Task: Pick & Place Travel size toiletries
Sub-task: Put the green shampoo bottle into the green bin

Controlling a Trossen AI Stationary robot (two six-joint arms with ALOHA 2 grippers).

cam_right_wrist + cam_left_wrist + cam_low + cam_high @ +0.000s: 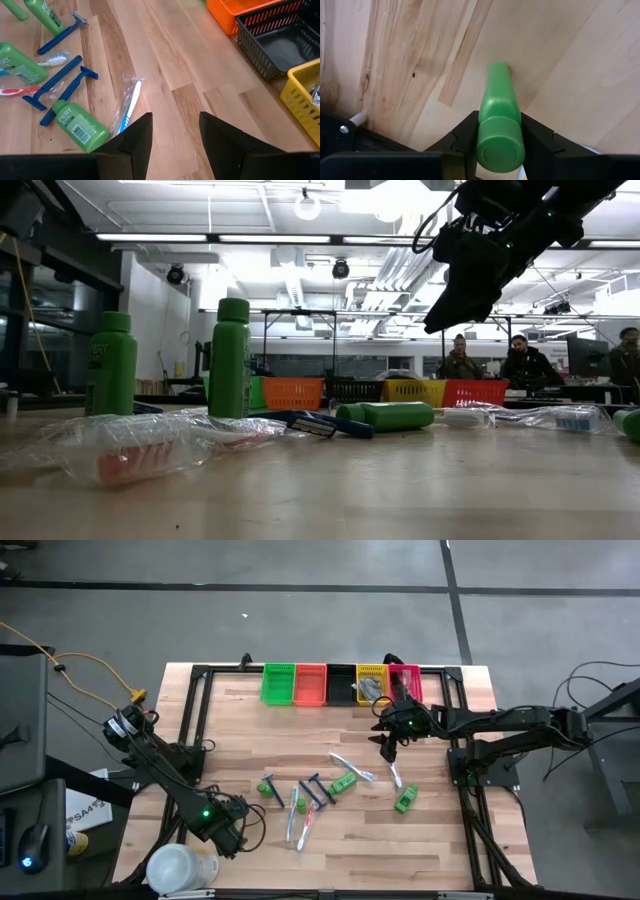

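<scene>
Toiletries lie across the table's middle: green mini bottles (345, 783) (405, 798), blue razors (315, 790) and wrapped toothbrushes (350, 768). In the low view, two green bottles (230, 360) (110, 365) stand upright on their bases. My left gripper (228, 830) is near the table's near-left corner, shut on a green bottle (498, 100). My right gripper (175, 140) is open and hangs above the table right of centre (388, 745) (470, 280), touching nothing. A wrapped toothbrush (130, 100) and a lying green bottle (80, 125) are just on its near side. My left gripper pinches the green bottle between its two fingers (467, 130), just below the ribbed cap (500, 145). The fingers come from above, along the bottle, which points down from them, cap uppermost. Whether its lower end (498, 70) touches the wood cannot be told.
A row of bins lines the far edge: green (279, 683), orange (311, 684), black (341, 683), yellow (371, 683) and red (405, 680). A large white tub (180, 865) stands at the near-left corner beside my left gripper. People (525, 362) sit in the room behind the table.
</scene>
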